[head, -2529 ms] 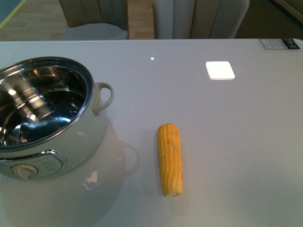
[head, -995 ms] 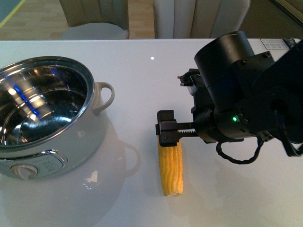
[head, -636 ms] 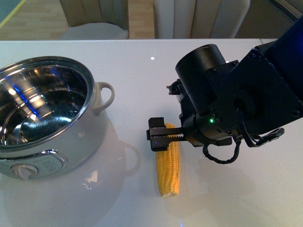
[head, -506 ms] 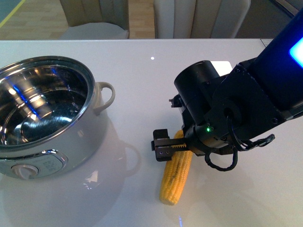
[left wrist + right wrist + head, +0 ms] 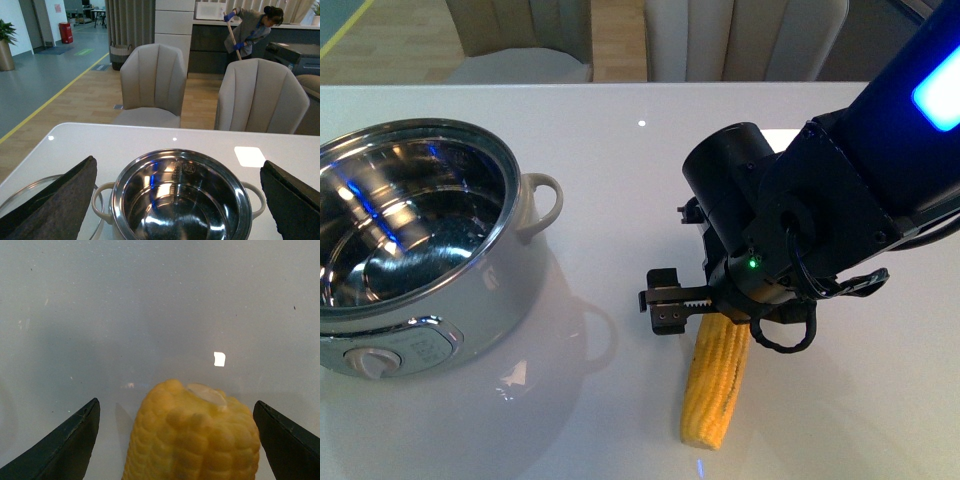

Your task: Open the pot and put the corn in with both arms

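The white pot stands lidless at the left of the table, its steel bowl empty. The yellow corn lies right of it, slightly slanted, its far end under my black right gripper. In the right wrist view the corn's blunt end sits between the open fingers, with a gap on the left only. My left gripper hangs open above the pot, one finger off each side of it. A glass lid lies on the table beside the pot, partly hidden by a finger. The left arm is out of the front view.
Beige chairs stand behind the table's far edge. A bright white square shows on the tabletop beyond the pot. A person works at a counter far behind. The corn's near end lies close to the table's front edge.
My right arm came in from the right and dropped over the corn. The corn has shifted right and nearer and now lies slanted. The pot has not moved.
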Robot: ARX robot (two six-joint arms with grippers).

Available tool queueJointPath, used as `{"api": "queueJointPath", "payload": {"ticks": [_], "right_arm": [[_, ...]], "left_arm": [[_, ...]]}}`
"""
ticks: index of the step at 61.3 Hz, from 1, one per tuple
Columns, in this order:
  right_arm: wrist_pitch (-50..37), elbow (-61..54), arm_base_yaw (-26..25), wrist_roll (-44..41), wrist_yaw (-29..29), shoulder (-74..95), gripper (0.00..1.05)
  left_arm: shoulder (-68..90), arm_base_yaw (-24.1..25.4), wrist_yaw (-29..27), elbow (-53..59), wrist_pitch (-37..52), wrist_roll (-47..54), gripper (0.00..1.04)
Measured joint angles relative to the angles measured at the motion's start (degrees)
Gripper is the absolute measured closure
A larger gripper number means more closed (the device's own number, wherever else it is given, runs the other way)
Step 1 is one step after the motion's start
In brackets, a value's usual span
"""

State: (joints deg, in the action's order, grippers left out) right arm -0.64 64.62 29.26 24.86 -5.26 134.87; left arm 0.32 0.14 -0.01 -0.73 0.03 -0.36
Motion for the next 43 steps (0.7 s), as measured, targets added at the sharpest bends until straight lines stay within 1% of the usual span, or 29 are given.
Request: {"api": "queueJointPath", "payload": {"ticks": [12,14,19,21,24,26,31,36,43], "right_arm": [[0.9,-1.0,0.7,3.6,-0.1,-0.5,0.13],[1.0,-1.2,0.8,4.1,0.1,-0.7,0.16],[1.2,-1.8,1.0,4.4,0.1,-0.9,0.30],[1.2,-1.9,1.0,4.5,0.1,-0.9,0.33],[1.2,-2.4,1.0,4.5,0.0,-1.1,0.42],[1.1,-2.6,1.0,4.5,0.0,-1.2,0.45],[0.6,-3.6,1.0,4.5,0.0,-1.8,0.58],[-0.1,-5.0,1.0,4.5,-0.2,-2.7,0.66],[-1.3,-7.9,0.9,4.5,-0.3,-5.8,0.73]], "left_arm": [[0.0,0.0,0.0,0.0,0.0,0.0,0.07],[0.0,0.0,0.0,0.0,0.0,0.0,0.07],[0.0,0.0,0.0,0.0,0.0,0.0,0.07],[0.0,0.0,0.0,0.0,0.0,0.0,0.07],[0.0,0.0,0.0,0.0,0.0,0.0,0.07],[0.0,0.0,0.0,0.0,0.0,0.0,0.07],[0.0,0.0,0.0,0.0,0.0,0.0,0.07],[0.0,0.0,0.0,0.0,0.0,0.0,0.07],[0.0,0.0,0.0,0.0,0.0,0.0,0.07]]}}
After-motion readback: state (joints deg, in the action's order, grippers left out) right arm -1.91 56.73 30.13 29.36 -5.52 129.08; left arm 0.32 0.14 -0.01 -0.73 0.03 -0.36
